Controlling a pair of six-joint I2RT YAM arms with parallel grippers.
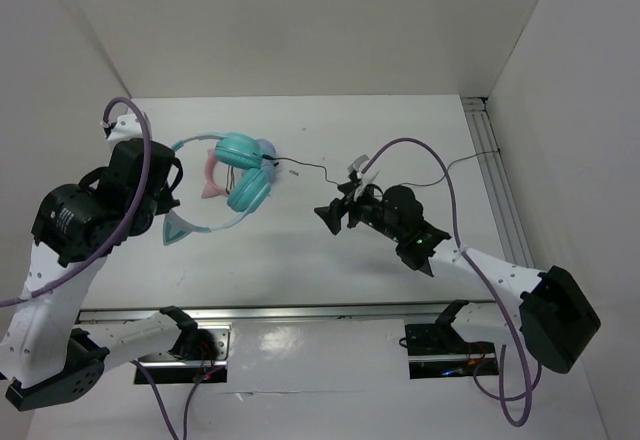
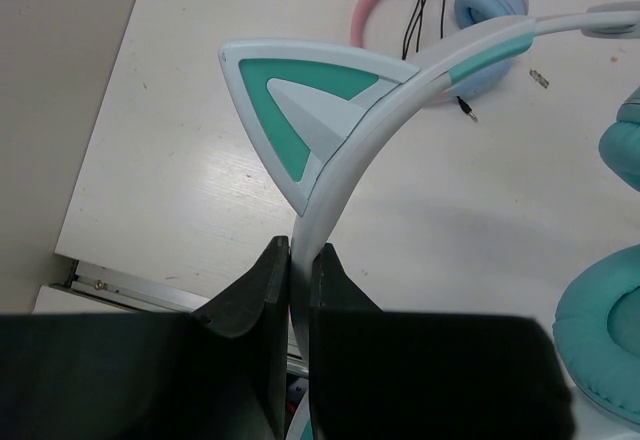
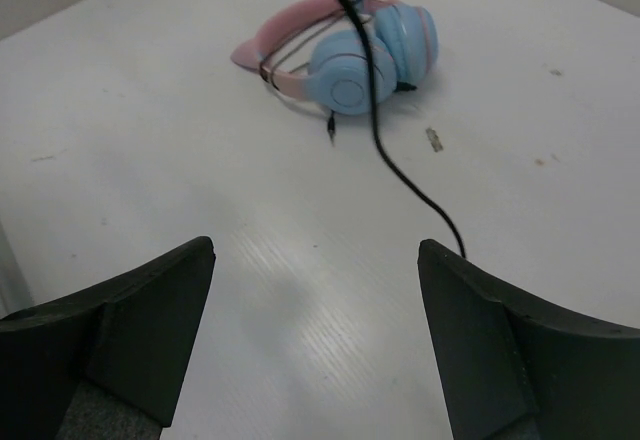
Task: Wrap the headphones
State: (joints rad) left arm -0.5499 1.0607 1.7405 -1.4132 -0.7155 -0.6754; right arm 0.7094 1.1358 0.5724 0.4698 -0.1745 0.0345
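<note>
The teal headphones [image 1: 245, 172] hang over the back left of the table, their pale headband [image 2: 365, 125] with a teal cat ear [image 2: 290, 110] pinched between the fingers of my left gripper [image 2: 300, 260]. That gripper [image 1: 165, 188] is shut on the band. Both teal cups [image 2: 610, 350] show at the right of the left wrist view. The thin black cable [image 1: 315, 170] runs from the cups towards my right gripper [image 1: 328, 216], which is open and empty. In the right wrist view the cable [image 3: 375, 110] trails down to the table beside the right finger [image 3: 480, 330] of that gripper [image 3: 315, 260].
Pink-banded headphones with light blue cups [image 3: 345, 55] lie on the table under the teal pair, their own cable wound round them; they also show in the left wrist view [image 2: 440, 0]. A small scrap [image 3: 433, 138] lies nearby. Metal rails run along the front [image 1: 300, 312] and right [image 1: 490, 150] edges.
</note>
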